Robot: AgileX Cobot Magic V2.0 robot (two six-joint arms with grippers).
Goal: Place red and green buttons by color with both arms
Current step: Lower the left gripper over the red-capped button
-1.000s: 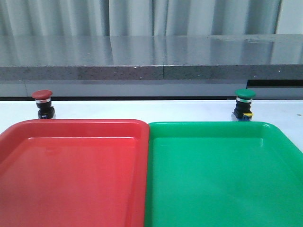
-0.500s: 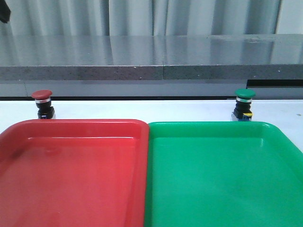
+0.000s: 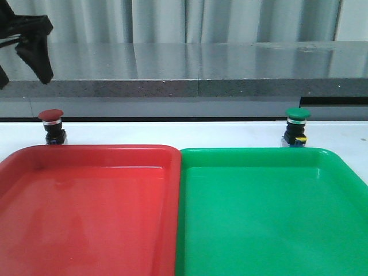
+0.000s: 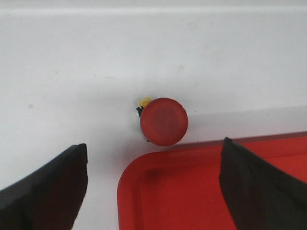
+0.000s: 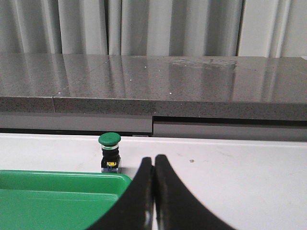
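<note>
Hovering with fingers spread wide, the left gripper (image 4: pixel 153 191) has the red button (image 4: pixel 163 121) directly beneath it, just behind the red tray's (image 4: pixel 192 191) rim; descending carelessly could clip that rim and topple it. The right gripper (image 5: pixel 153 191) is pressed together, green button (image 5: pixel 110 152) ahead-left. A second ago, the left gripper was barely in the front view.

A robotics test lab: a bare white table (image 3: pixel 172 132) holds a red tray (image 3: pixel 86 155) and a green tray (image 3: pixel 259 155) side by side, backed by a grey speckled stone ledge (image 3: pixel 195 86) and pale pleated curtains (image 3: pixel 172 20) screening the room.
</note>
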